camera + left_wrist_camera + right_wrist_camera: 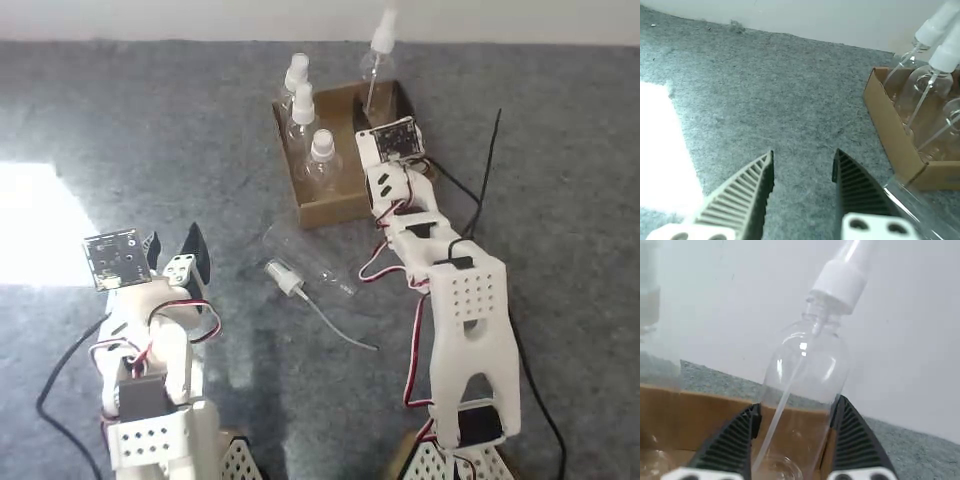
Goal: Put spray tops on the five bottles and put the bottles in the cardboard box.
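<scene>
The cardboard box [326, 209] stands at the back middle of the grey table. Three clear bottles with white spray tops [303, 107] stand along its left side. My right gripper [380, 108] is shut on a fourth capped bottle [379, 62], upright over the box's far right corner. The right wrist view shows that bottle [805, 365] squeezed between the fingers of the right gripper [796, 412]. An uncapped bottle [312, 256] lies on the table in front of the box, with a loose spray top [284, 277] beside it. My left gripper [172, 250] is open and holds nothing.
In the left wrist view the open left gripper [802, 175] hovers above bare carpet, left of the box [890, 125] and the lying bottle [920, 210]. A bright sunlit patch [30, 225] covers the table's left edge. Black cables [485, 180] trail beside the right arm.
</scene>
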You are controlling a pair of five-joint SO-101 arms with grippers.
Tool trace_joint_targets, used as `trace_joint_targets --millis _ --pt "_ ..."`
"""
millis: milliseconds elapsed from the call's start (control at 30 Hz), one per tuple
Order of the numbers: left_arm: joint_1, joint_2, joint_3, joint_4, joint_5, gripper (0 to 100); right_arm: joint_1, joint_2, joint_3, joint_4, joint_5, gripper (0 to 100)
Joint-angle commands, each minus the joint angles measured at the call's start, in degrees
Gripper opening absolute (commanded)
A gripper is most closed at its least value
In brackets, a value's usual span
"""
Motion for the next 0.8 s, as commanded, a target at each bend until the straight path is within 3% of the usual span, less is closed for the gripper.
trace_joint_targets --millis 0,333,533,767 --pt "0.2 -0.6 -0.8 0.3 -0.4 18 0.9 -11.3 4.0 -1.8 1.1 2.0" --pt "0.2 -0.6 -0.8 0.2 -0.4 18 2.9 -25.5 17.8 -1.8 0.9 1.9" --pt "0.1 -0.6 -0.8 0.2 -0.4 18 5.7 -34.2 25.1 -1.4 -6.0 2.0" --pt "0.0 -0.6 -0.8 0.2 -0.4 18 5.8 -48.0 40.0 -1.4 -5.9 2.0"
